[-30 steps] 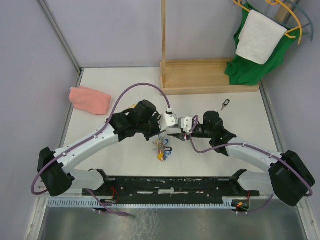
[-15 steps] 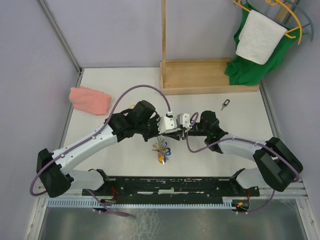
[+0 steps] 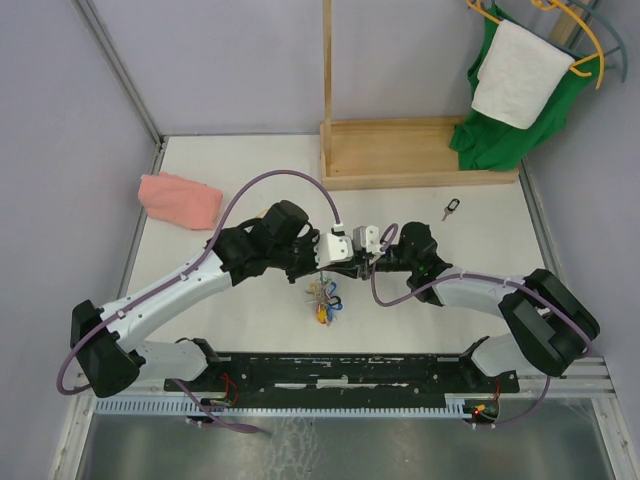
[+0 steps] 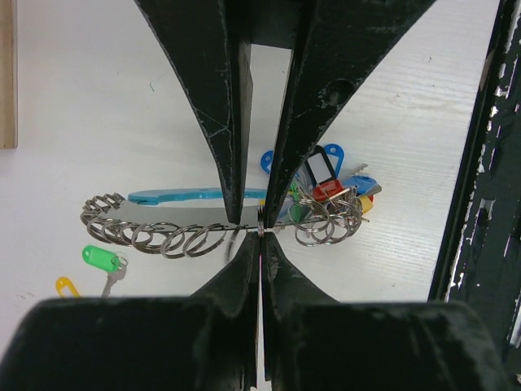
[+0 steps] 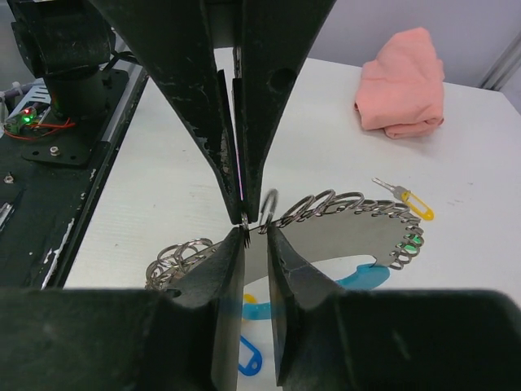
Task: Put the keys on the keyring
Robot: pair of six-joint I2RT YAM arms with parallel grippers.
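From above, we saw the two arms meet over the middle of the worktop (image 3: 250, 160), the left gripper (image 3: 337, 252) and right gripper (image 3: 366, 250) tip to tip. The keyring (image 3: 322, 295) hung just below them, its bunch of coloured tags dangling toward the near edge. A single key (image 3: 451, 208) lay well apart toward the far right, near the wooden stand (image 3: 400, 150). A pink cloth (image 3: 180, 198) sat by the far left edge. In the left wrist view, the left gripper (image 4: 260, 240) was clenched on the keyring (image 4: 203, 236) wire, with small rings strung to the left and tags bunched to the right. Facing it from above, the right gripper (image 4: 256, 218) had its jaws a little apart, straddling the same wire beside the clenched tips. A green key (image 4: 99, 257) and a yellow key (image 4: 65, 285) showed low on the left, but we could not tell whether they were threaded on. In the right wrist view, the right gripper (image 5: 256, 232) was closing, with a narrow gap around the keyring (image 5: 326, 208) wire. The left gripper (image 5: 242, 213) pinched the wire just beside it. The yellow key (image 5: 407, 198) lay on the worktop beyond the ring, and the cloth (image 5: 403, 81) lay farther off.
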